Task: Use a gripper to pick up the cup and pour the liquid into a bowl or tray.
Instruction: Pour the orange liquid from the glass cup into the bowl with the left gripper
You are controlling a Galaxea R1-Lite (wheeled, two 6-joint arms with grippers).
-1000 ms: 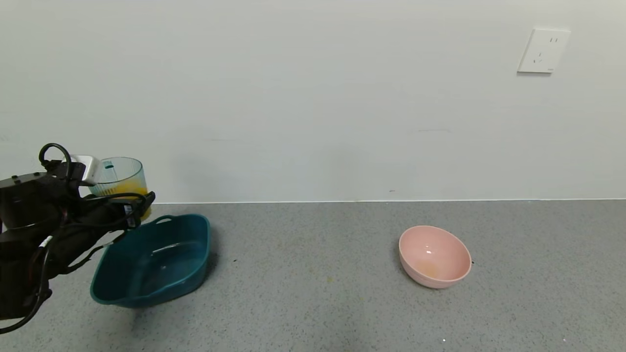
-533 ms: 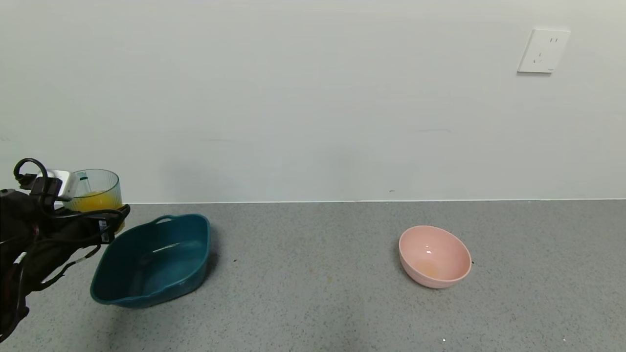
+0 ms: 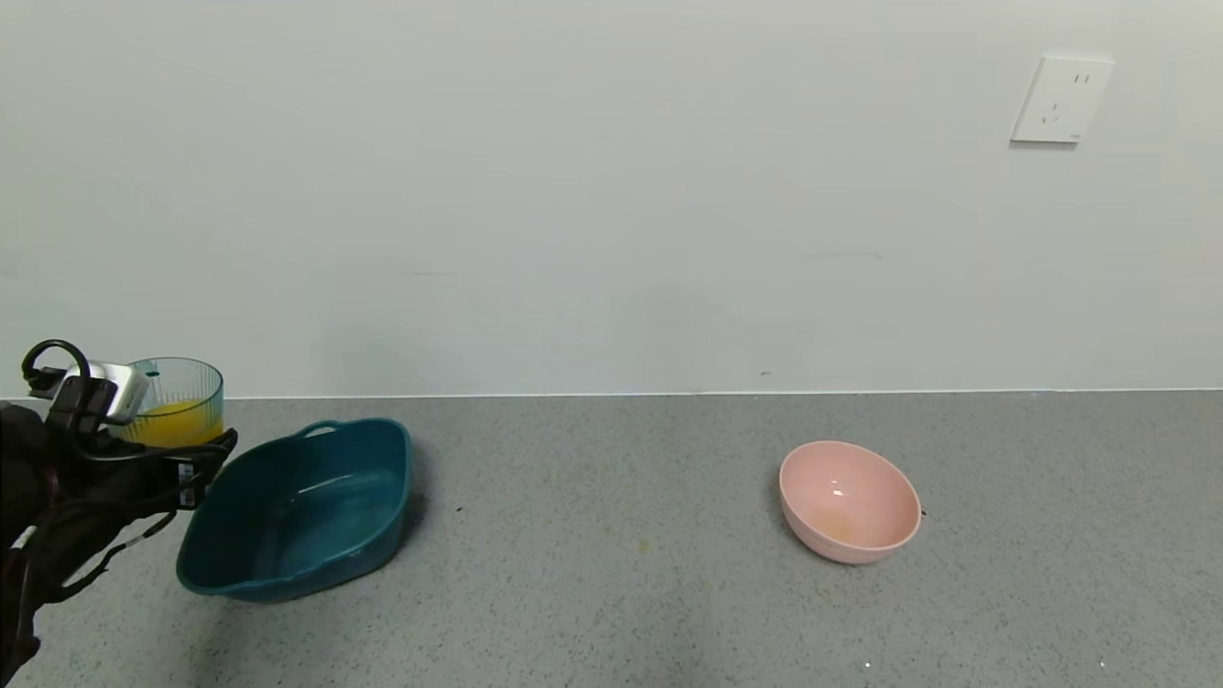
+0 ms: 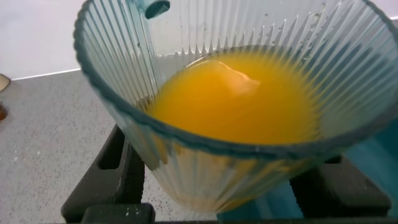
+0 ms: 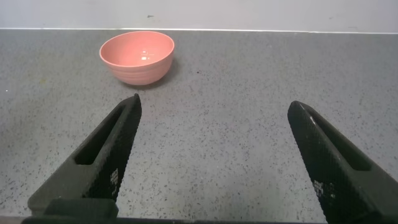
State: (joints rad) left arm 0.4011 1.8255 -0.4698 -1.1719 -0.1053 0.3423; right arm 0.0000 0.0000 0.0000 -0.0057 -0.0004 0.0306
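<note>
My left gripper is shut on the cup, a clear ribbed blue-green tumbler, and holds it upright just left of the dark teal tub. Orange-yellow liquid fills the cup's lower part. In the left wrist view the cup sits between my black fingers, with the liquid inside and a bit of the teal tub beside it. The tub looks empty. My right gripper is open and empty over the grey surface; it is out of the head view.
A round pink bowl stands on the grey counter at the right, also in the right wrist view. A white wall with a socket plate runs along the counter's back. Open counter lies between the tub and the pink bowl.
My left gripper with the cup has moved left and down, from above the tub's far left corner to beside the tub. The cup has stayed upright with its liquid inside.
</note>
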